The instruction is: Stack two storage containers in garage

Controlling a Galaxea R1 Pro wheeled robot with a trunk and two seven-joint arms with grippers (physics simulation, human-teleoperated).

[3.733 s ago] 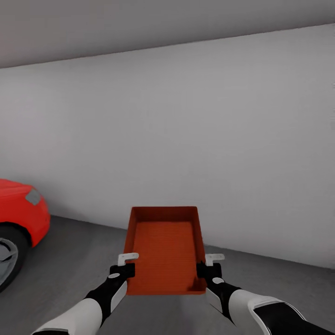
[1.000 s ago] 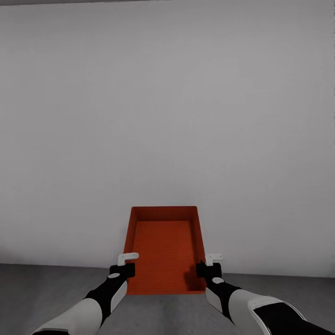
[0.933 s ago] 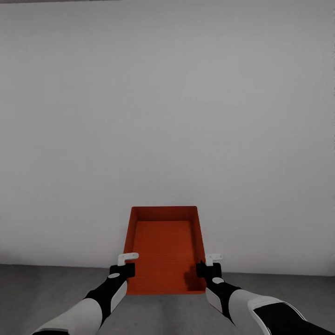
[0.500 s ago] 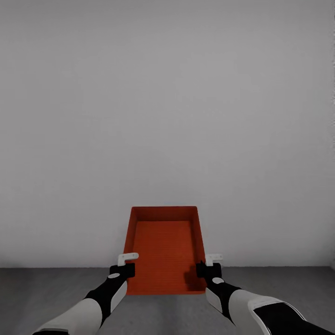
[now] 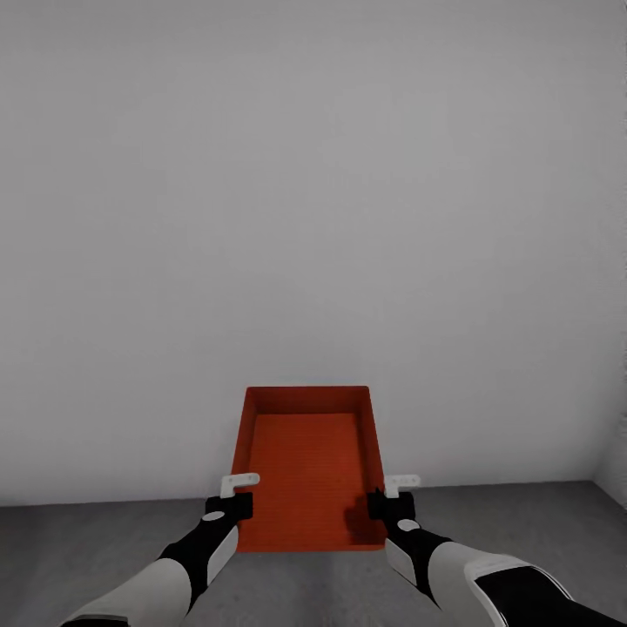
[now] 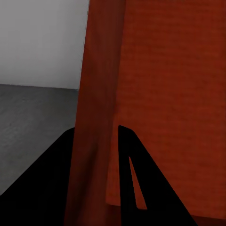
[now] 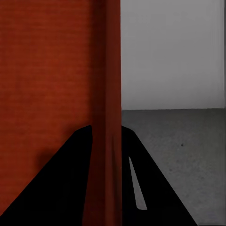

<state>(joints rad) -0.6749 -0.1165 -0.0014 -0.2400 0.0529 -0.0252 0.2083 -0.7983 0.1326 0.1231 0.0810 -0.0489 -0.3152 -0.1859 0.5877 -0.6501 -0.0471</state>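
I carry one red-orange storage container [image 5: 307, 466] level in front of me, above the dark grey garage floor [image 5: 104, 549]. My left gripper [image 5: 232, 505] is shut on its left side wall near the front. My right gripper [image 5: 389, 503] is shut on its right side wall. In the left wrist view the container wall [image 6: 96, 117] runs between the two black fingers [image 6: 132, 183]. The right wrist view shows that wall [image 7: 107, 103] pinched between the dark fingers [image 7: 70, 174] the same way. The container is empty inside.
A plain pale grey wall [image 5: 313, 218] stands close ahead. At the far right a second wall [image 5: 614, 470] meets it in a corner. Bare concrete floor [image 7: 179, 150] lies under and beside the container.
The whole view has swung right: the red car left the picture, and a wall corner now shows at the right edge. The container stays held the same way in both grippers.
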